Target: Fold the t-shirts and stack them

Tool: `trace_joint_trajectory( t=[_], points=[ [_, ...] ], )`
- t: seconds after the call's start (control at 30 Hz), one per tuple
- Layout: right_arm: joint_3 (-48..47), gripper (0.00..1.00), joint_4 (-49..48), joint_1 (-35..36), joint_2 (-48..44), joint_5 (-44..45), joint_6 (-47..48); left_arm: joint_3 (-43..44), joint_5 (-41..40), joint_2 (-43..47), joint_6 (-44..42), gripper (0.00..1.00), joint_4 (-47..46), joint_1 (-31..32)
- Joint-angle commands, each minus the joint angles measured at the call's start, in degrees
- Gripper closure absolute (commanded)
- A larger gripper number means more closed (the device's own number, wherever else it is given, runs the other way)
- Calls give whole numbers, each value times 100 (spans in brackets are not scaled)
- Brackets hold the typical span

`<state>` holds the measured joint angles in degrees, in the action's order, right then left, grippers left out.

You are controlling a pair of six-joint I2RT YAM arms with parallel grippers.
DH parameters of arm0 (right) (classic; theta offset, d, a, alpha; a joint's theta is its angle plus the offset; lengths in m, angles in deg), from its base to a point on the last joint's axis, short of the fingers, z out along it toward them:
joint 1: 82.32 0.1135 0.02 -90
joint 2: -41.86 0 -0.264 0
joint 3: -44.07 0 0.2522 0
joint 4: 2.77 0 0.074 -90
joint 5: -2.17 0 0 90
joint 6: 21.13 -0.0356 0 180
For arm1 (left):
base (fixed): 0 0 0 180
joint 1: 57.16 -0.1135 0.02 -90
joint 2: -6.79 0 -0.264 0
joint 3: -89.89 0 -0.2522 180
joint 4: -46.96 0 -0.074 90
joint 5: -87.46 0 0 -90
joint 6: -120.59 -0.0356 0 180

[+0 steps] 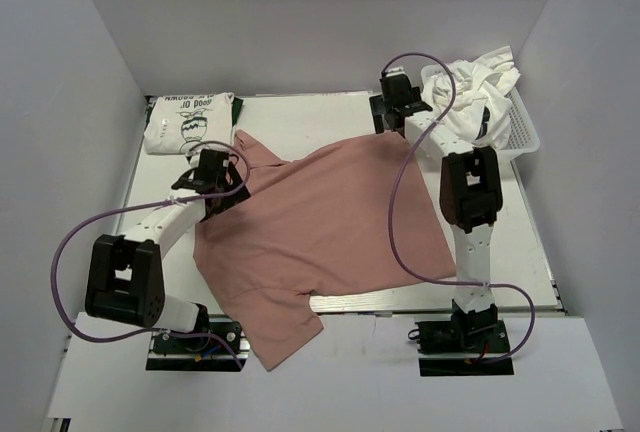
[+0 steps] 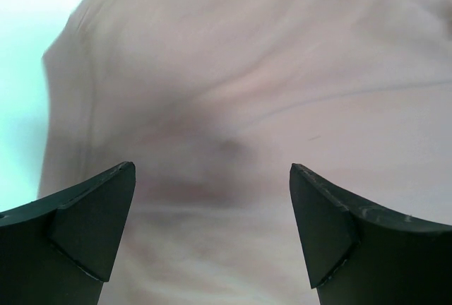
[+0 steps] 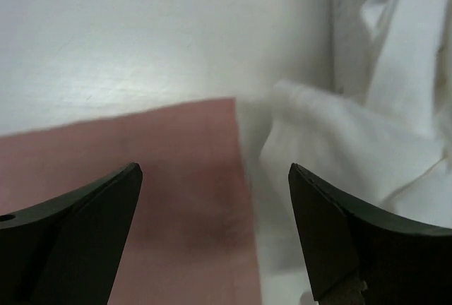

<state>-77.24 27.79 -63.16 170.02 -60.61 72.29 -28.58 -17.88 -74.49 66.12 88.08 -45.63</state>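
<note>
A dusty pink t-shirt (image 1: 320,227) lies spread flat across the table, one sleeve hanging over the near edge. A folded white t-shirt with black print (image 1: 188,122) lies at the back left. Crumpled white t-shirts (image 1: 470,92) fill a basket at the back right. My left gripper (image 1: 222,174) is open and empty just above the pink shirt's left part (image 2: 240,107). My right gripper (image 1: 395,112) is open and empty over the pink shirt's far right corner (image 3: 205,178), next to white cloth (image 3: 332,150).
A white plastic basket (image 1: 522,127) stands at the back right corner. White walls enclose the table on three sides. Purple cables loop from both arms over the shirt.
</note>
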Motion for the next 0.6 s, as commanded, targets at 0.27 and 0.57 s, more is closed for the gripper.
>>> trace_joint_trajectory(
  t=[0.27, 0.57],
  points=[
    [3256, 10, -247, 369, -2180, -1948, -2336, 1356, 304, -1055, -151, 0, -784, 15],
    [4698, 10, -221, 238, -2655, -1501, -3198, 3772, 477, -3955, -344, 0, -293, 16]
  ],
)
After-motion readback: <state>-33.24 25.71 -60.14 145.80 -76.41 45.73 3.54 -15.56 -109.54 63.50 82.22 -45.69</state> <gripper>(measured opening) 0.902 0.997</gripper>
